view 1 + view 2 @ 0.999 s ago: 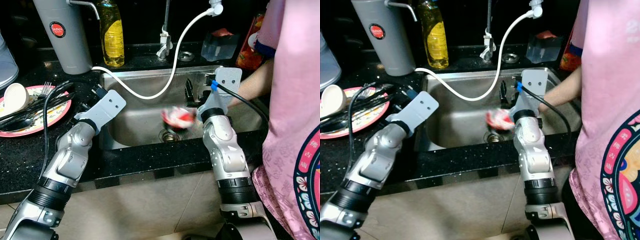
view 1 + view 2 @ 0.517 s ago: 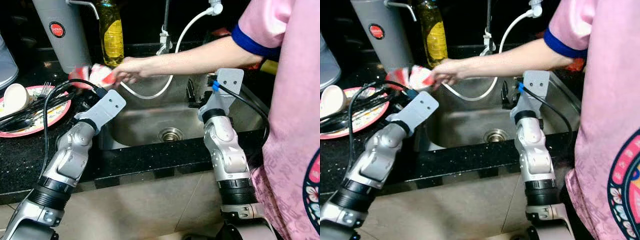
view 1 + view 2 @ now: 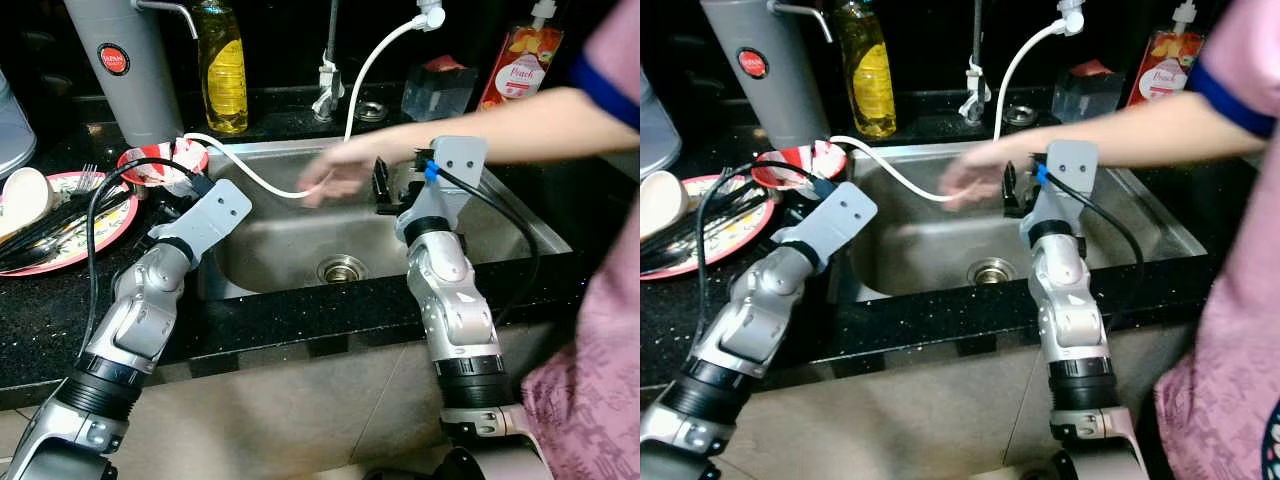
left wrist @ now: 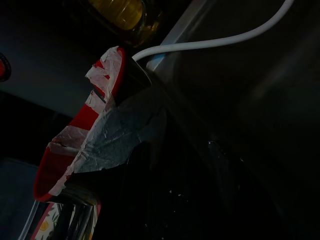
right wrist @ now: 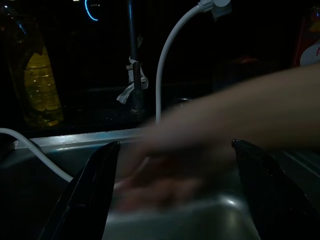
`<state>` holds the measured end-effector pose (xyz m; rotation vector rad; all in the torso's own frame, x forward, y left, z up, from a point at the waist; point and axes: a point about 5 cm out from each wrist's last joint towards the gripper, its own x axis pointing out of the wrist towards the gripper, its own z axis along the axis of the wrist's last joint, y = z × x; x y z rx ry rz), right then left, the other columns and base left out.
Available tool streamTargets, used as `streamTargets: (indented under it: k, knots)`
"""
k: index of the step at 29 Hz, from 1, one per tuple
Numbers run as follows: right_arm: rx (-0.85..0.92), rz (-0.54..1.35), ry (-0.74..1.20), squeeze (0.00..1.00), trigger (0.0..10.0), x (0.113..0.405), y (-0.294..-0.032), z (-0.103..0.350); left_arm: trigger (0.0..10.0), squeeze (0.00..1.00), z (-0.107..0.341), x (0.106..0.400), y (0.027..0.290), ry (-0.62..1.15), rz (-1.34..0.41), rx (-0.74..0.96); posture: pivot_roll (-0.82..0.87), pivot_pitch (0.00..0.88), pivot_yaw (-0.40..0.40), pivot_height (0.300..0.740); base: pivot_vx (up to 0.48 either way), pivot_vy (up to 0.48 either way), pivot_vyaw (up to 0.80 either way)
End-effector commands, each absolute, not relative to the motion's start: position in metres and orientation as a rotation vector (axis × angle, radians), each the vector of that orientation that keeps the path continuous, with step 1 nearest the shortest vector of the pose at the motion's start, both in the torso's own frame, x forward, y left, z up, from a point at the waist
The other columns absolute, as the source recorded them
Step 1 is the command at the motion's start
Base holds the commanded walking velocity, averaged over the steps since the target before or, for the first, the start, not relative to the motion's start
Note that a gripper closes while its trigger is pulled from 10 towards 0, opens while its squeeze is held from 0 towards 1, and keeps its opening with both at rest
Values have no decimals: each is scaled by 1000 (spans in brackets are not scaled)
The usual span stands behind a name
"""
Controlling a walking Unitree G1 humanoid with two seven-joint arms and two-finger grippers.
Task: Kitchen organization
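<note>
A red-and-white bowl (image 3: 160, 165) stands on the black counter just left of the steel sink (image 3: 290, 240); it also shows close up in the left wrist view as a taped red bowl (image 4: 85, 145). My left gripper (image 3: 200, 195) is held at the sink's left rim, just in front of that bowl. My right gripper (image 3: 384, 186) hangs over the sink's right half, open, its fingers (image 5: 85, 195) spread wide with nothing between them. A person's hand (image 3: 335, 170) reaches across the sink, blurred, right in front of the right gripper.
A pink plate (image 3: 110, 228) with a cup (image 3: 28, 195) and cutlery lies at the far left. A grey canister (image 3: 125, 70), a yellow soap bottle (image 3: 225, 65), the faucet (image 3: 328, 70) with a white hose (image 3: 350, 110) and a peach bottle (image 3: 520, 65) line the back. The person stands at right.
The person lifted the red-and-white bowl out of the sink, carried it left and set it on the counter; the hand has come back over the sink. My arms have stayed put.
</note>
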<state>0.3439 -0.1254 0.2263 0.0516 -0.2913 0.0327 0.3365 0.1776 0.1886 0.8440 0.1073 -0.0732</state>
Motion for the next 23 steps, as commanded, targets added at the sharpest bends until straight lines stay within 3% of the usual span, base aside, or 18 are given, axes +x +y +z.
streamTargets:
  k: [1, 23]
  knots:
    - [54, 30, -286, 0, 10000, 343, -125, 225, 10000, 0, 187, 336, 179, 118, -74, 847, 29, 0, 9, 740, 0, 0, 0]
    - [55, 36, -293, 0, 10000, 345, -124, 227, 10000, 0, 186, 334, 178, 118, -73, 845, 47, 0, 6, 740, 0, 0, 0]
